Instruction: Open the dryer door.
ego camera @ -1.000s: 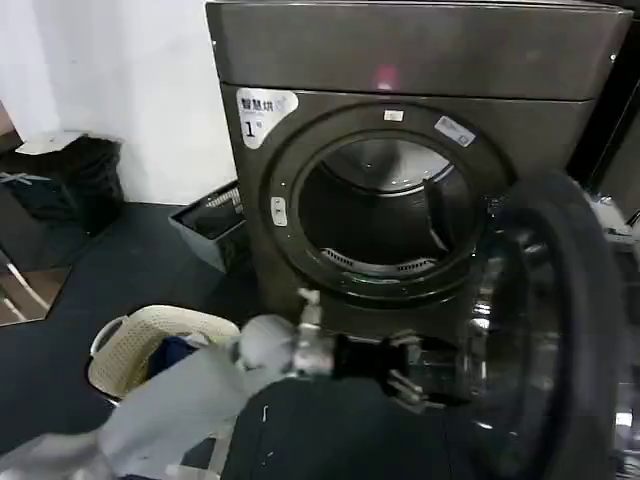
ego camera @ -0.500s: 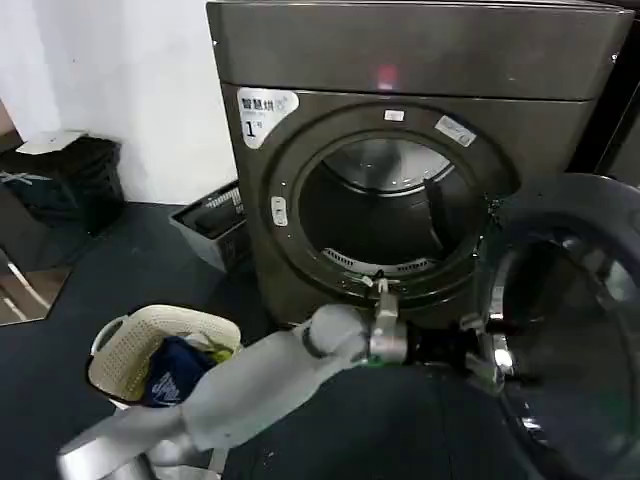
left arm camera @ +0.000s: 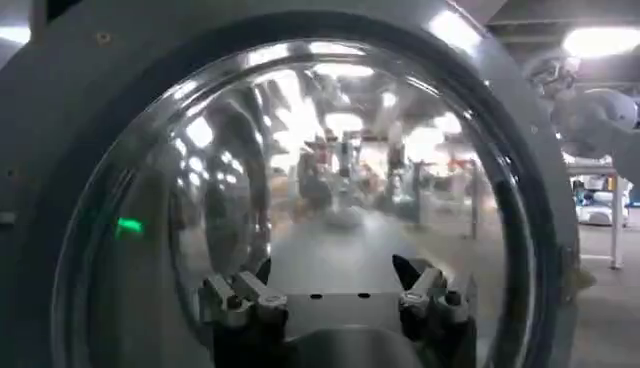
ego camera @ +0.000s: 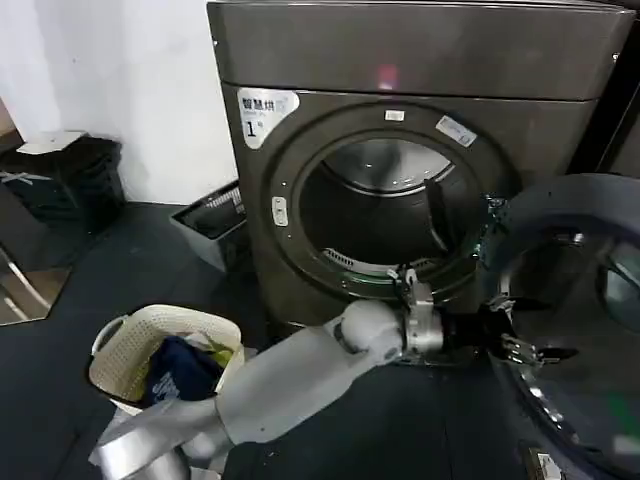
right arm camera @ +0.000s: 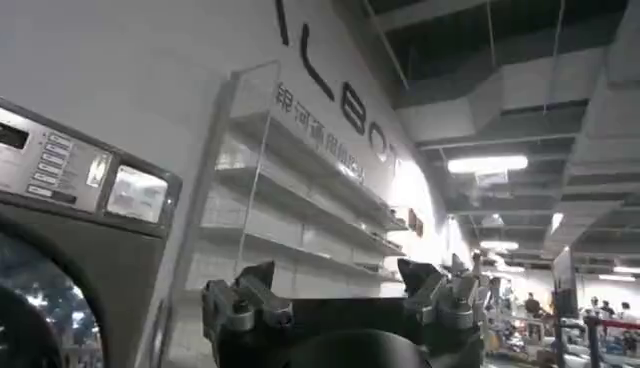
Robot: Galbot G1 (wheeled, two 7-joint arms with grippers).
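The dryer is a dark grey-brown front-loader with a white "1" sticker and a red light. Its round drum opening is uncovered. The dryer door stands swung out to the right, its grey inner side facing me. My left arm reaches across from the lower left, and my left gripper is open right at the door's inner face. In the left wrist view the left gripper spreads before the door's domed glass, nothing between its fingers. My right gripper is open, raised off to the side.
A cream laundry basket with clothes stands on the dark floor at the lower left. A grey crate sits beside the dryer and a black bin by the wall. The right wrist view shows a neighbouring machine's control panel and wall shelves.
The door has swung farther out to the right, turning its inner side more towards me. My left arm has stretched rightwards with it, gripper staying at the door.
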